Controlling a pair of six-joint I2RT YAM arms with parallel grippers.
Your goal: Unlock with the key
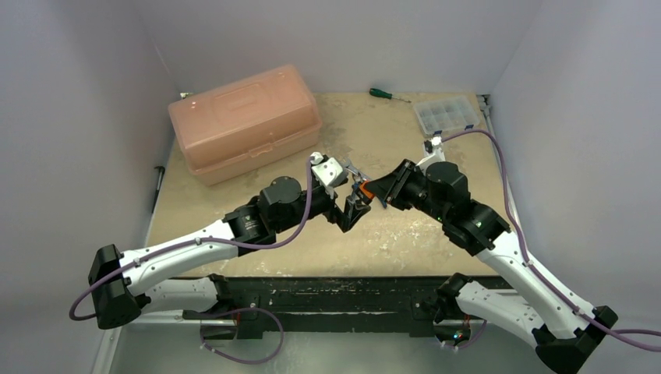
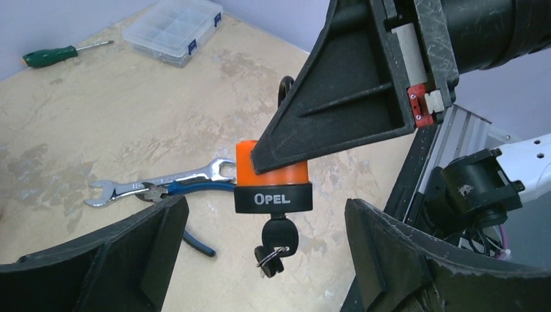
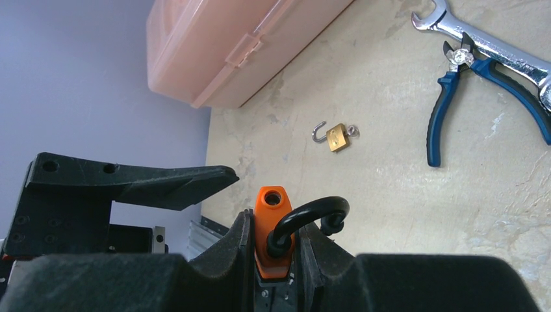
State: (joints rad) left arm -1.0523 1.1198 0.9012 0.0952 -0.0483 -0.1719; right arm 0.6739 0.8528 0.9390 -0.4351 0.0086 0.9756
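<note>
An orange padlock with a black base marked OPEL hangs above the table, and my right gripper is shut on its body. Its black shackle is swung out, one end free of the open hole in the top. A black-headed key sticks out of the base, with a second key on a ring. My left gripper is open, its fingers standing wide on either side of the key without touching it. From above, both grippers meet mid-table at the padlock.
Blue-handled pliers and a steel wrench lie on the table under the grippers. A small brass padlock lies open nearby. A pink toolbox stands back left; a green screwdriver and a clear organiser box are back right.
</note>
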